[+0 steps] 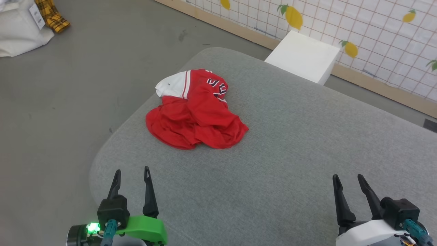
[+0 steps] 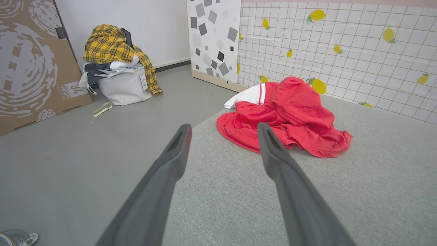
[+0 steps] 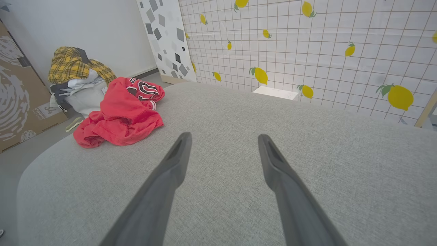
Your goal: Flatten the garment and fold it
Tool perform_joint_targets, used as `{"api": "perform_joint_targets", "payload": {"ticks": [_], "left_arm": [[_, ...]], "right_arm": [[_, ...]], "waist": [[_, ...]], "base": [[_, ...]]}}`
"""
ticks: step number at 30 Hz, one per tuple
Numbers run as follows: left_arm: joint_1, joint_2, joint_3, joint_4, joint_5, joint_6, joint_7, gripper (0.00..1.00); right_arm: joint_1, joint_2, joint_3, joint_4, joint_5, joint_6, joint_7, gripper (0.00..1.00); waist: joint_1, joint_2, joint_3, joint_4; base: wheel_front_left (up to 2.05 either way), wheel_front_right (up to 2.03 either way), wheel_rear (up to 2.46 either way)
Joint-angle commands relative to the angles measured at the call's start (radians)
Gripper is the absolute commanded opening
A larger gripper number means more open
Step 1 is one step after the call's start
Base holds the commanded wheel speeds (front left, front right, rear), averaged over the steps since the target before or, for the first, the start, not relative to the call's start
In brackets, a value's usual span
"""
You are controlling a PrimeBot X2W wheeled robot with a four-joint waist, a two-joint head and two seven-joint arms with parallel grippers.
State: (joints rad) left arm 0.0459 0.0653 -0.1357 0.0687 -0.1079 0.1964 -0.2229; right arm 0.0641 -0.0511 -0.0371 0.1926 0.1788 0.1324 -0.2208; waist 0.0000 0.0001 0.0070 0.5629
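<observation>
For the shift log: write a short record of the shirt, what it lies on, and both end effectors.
shirt: red, crumpled in a heap, one white sleeve showing, not yet flattened
grey cushion: shirt lies near its left edge
left end effector: open, empty, apart from the shirt
right end effector: open, empty, farther from the shirt
white box: on the floor beyond the cushion

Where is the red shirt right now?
In the head view the red shirt lies crumpled on the grey cushion, near its left edge, ahead of the left gripper and down-left of the white box.
</observation>
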Motion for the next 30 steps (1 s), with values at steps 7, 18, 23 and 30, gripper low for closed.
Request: {"api": "perform_joint_targets", "payload": {"ticks": [7, 18, 23, 30], "left_arm": [[0.024, 0.003, -0.013, 0.008, -0.017, 0.022, -0.025, 1.00], [0.026, 0.004, -0.025, 0.025, -0.023, 0.028, -0.039, 1.00], [0.015, 0.004, -0.033, 0.032, -0.022, 0.020, -0.039, 1.00], [-0.092, 0.002, -0.042, 0.058, -0.044, -0.011, -0.037, 1.00]], "right_arm": [[0.019, 0.001, -0.001, 0.017, 0.009, -0.002, -0.027, 1.00], [0.027, 0.001, 0.000, 0.030, 0.019, -0.002, -0.041, 1.00], [0.021, 0.001, -0.001, 0.019, 0.011, -0.002, -0.041, 1.00], [0.003, 0.001, 0.003, -0.023, -0.012, -0.002, -0.029, 1.00]], "waist": [[0.0000, -0.0001, 0.006, 0.040], [0.0000, -0.0001, -0.003, 0.064], [0.0000, -0.0001, -0.004, 0.055], [0.0000, -0.0001, 0.011, 0.030]], "base": [[0.00, 0.00, 0.00], [0.00, 0.00, 0.00], [0.00, 0.00, 0.00], [0.00, 0.00, 0.00]]}}
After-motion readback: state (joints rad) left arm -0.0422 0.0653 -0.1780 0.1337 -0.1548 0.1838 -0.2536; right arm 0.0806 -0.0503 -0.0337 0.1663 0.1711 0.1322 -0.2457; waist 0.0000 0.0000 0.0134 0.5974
